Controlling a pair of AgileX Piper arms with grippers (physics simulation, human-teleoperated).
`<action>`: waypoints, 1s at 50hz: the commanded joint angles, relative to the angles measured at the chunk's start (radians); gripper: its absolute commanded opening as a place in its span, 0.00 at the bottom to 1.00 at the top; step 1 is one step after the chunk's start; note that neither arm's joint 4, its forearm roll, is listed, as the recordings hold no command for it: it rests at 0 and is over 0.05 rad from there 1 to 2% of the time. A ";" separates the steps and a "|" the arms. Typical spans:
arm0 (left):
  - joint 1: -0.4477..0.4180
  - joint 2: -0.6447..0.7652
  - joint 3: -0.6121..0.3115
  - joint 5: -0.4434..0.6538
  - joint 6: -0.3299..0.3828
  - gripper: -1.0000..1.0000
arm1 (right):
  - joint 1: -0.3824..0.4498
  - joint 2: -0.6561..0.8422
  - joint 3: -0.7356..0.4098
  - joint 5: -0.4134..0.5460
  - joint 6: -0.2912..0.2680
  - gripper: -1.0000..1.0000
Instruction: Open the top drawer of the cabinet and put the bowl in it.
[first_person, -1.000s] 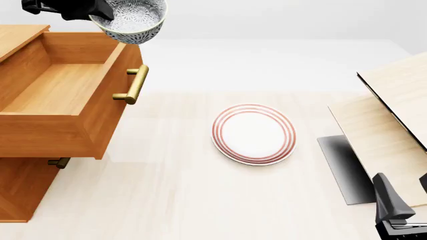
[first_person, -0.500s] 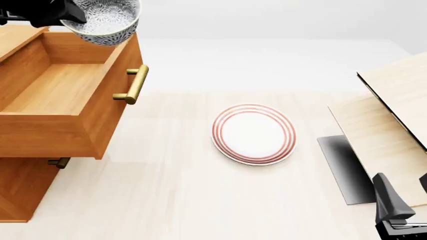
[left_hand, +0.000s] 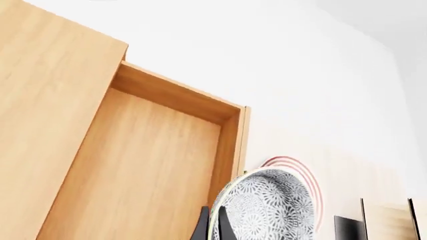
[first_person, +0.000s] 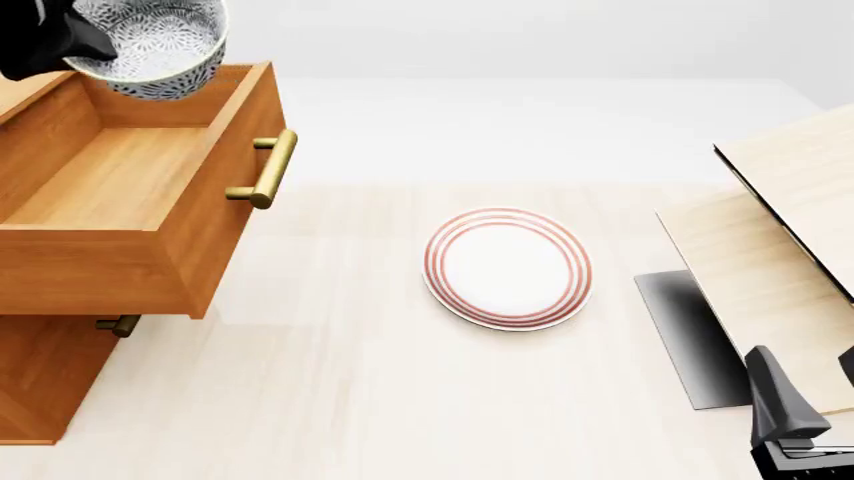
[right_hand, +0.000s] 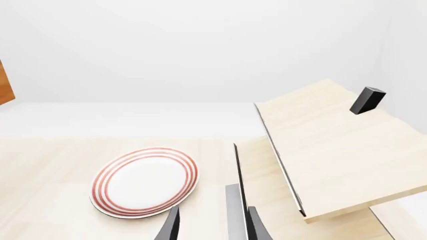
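A pale wooden bench (first_person: 400, 400) carries an orange-brown wooden cabinet (first_person: 40, 385) at its left side. The top drawer (first_person: 120, 175) of the cabinet is pulled fully out toward the middle of the bench, its inside bare wood, with a brass bar handle (first_person: 267, 170) on its front face. Below it, the end of a second brass handle (first_person: 118, 325) peeks out from a lower drawer that sits closed. The left claw (first_person: 74, 42), a dark shape at the top left corner of the front view, grips the rim of the bowl (first_person: 147, 45), a small deep white bowl covered in a blue-grey speckled pattern. The bowl hangs tilted in the air above the far end of the open drawer, just inside its front panel, and does not touch the drawer floor. In the left wrist view the bowl (left_hand: 267, 210) appears on edge with a dark finger on either side of its rim, over the drawer's corner. Near the middle of the bench lies a flat white plate (first_person: 507, 267) with red rings, well apart from the cabinet. At the right stand pale light-wood boards (first_person: 787, 220), tilted. The right claw (right_hand: 212, 225) hangs low at the near right, fingers spread apart and holding nothing, pointing toward the plate (right_hand: 145, 181) and boards.
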 joint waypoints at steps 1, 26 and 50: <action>0.056 -0.075 0.076 -0.037 -0.026 0.00 | 0.000 -0.002 0.000 0.000 0.000 1.00; 0.172 -0.161 0.187 -0.072 -0.051 0.00 | 0.000 -0.002 0.000 0.000 0.000 1.00; 0.221 -0.073 0.210 -0.150 -0.058 0.00 | 0.000 -0.001 0.000 0.000 0.000 1.00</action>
